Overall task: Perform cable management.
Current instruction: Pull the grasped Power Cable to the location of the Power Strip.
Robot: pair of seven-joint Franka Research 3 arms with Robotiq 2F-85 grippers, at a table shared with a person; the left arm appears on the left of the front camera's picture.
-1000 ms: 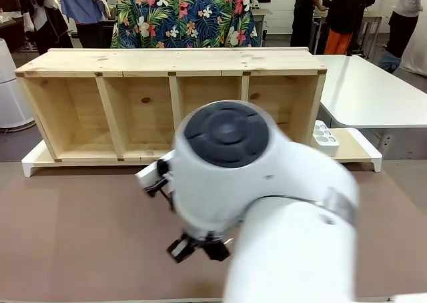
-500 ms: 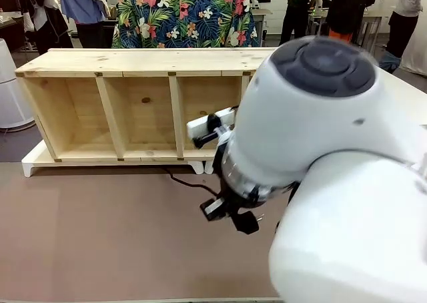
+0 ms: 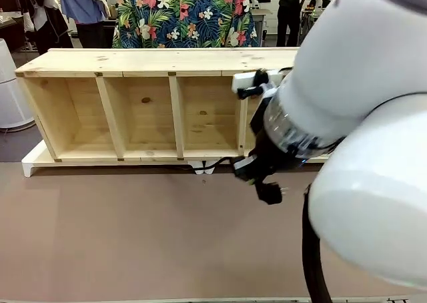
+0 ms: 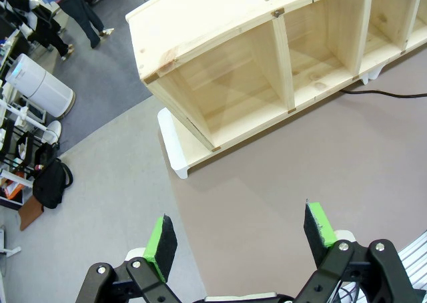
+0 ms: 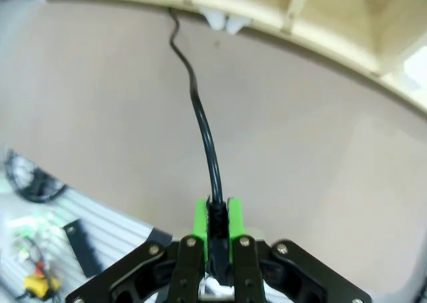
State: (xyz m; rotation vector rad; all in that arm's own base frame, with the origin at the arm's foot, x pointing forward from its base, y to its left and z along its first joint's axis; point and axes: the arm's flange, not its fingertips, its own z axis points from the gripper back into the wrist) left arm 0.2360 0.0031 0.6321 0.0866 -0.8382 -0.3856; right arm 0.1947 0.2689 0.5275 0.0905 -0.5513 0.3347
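Right pincer (image 5: 217,213) clamps the cable (image 5: 205,126), which trails over the brown table (image 5: 100,116) to the wooden shelf (image 3: 167,61) base. Since a second ago, the right arm (image 3: 360,116) has swung rightward. Left pincer (image 4: 239,233) fingers stand apart; grey floor (image 4: 100,169) lies beyond.

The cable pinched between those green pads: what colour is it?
Glossy black. The cable shows best in the right wrist view, clamped in the right gripper.

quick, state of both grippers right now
left gripper: open, holding nothing
right gripper: closed on the cable
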